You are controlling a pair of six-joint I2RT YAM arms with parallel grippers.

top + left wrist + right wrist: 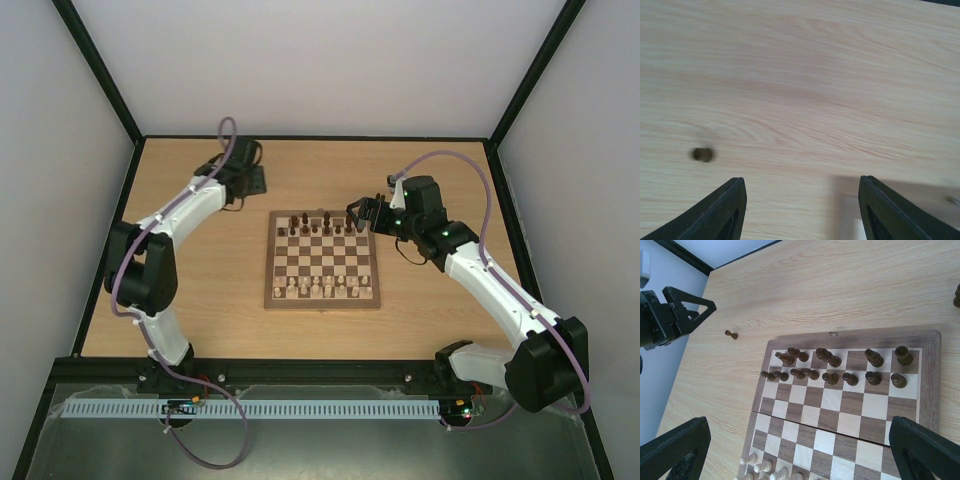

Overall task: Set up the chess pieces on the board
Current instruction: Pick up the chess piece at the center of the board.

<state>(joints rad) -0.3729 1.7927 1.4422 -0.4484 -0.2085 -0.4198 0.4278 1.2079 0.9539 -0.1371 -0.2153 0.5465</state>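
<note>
The dark pieces [850, 378] fill two rows along the top of the board [930, 390], which lies mid-frame in the overhead view. One stray [731, 334] sits on the table [840, 290] off the board's upper left corner. They look light, hard, smooth and easy to topple, so a pinch at the narrow waist from above seems best. The left gripper [801, 180] has its jaws apart and empty. The right gripper [799, 422] is spread wide and holds nothing.
</note>
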